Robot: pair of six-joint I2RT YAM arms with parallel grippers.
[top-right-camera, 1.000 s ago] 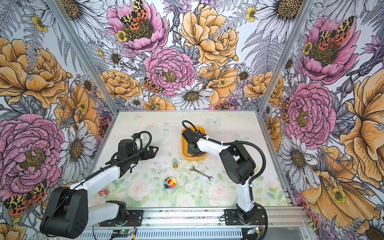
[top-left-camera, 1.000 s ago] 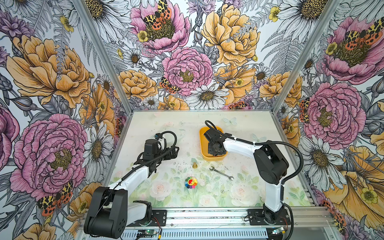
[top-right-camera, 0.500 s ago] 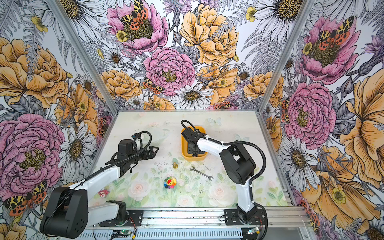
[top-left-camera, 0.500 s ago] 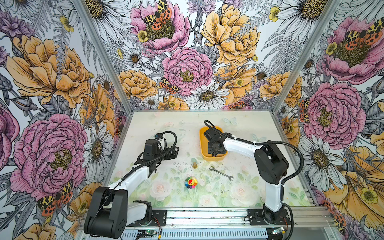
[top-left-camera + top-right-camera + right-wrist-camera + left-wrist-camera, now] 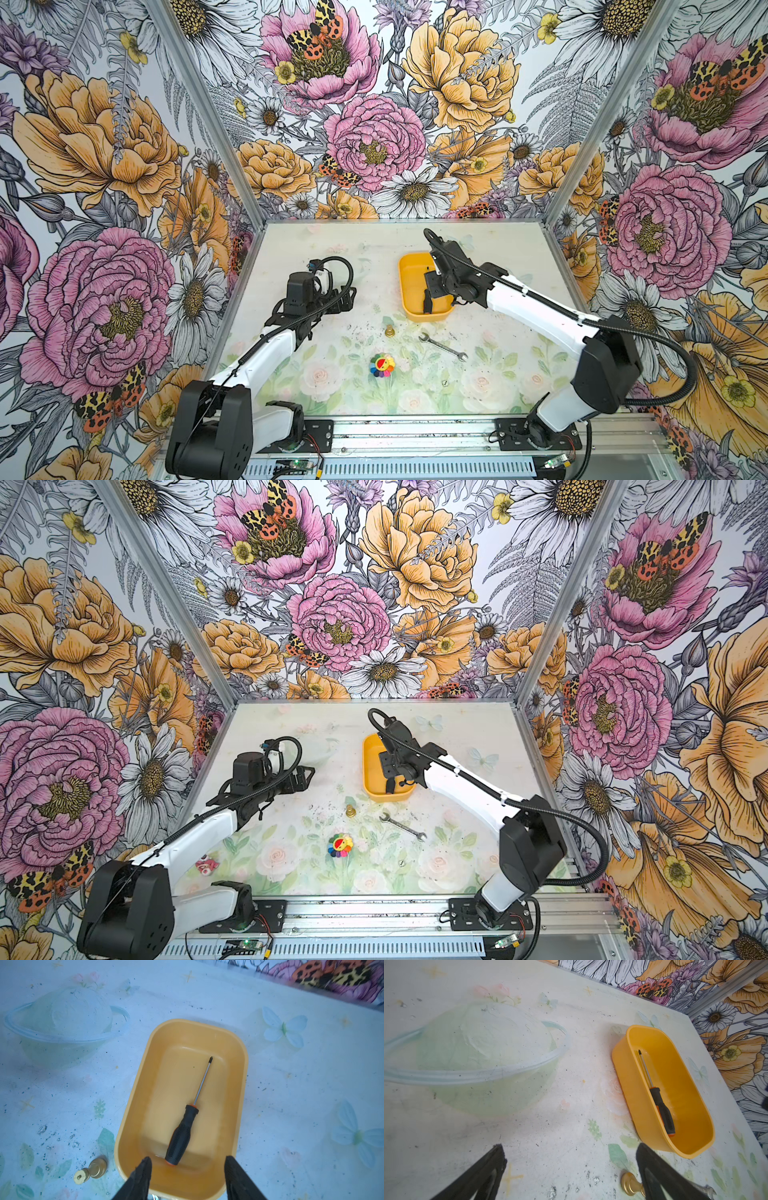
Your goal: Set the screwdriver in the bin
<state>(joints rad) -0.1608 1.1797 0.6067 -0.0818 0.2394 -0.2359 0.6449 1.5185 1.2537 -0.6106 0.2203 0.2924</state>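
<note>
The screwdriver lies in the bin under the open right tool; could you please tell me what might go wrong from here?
1. The right tool hangs open over the near end of the bin, with the handle end of the screwdriver between its fingers in the wrist view; a sideways retreat could catch the wall or handle and drag either.
2. A brass knob and a wrench lie close outside that wall; a shoved bin could knock them.

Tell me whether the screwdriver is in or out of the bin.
In. The screwdriver lies flat on the floor of the bin, wholly inside its walls; the right gripper above it stands open, holding nothing.
</note>
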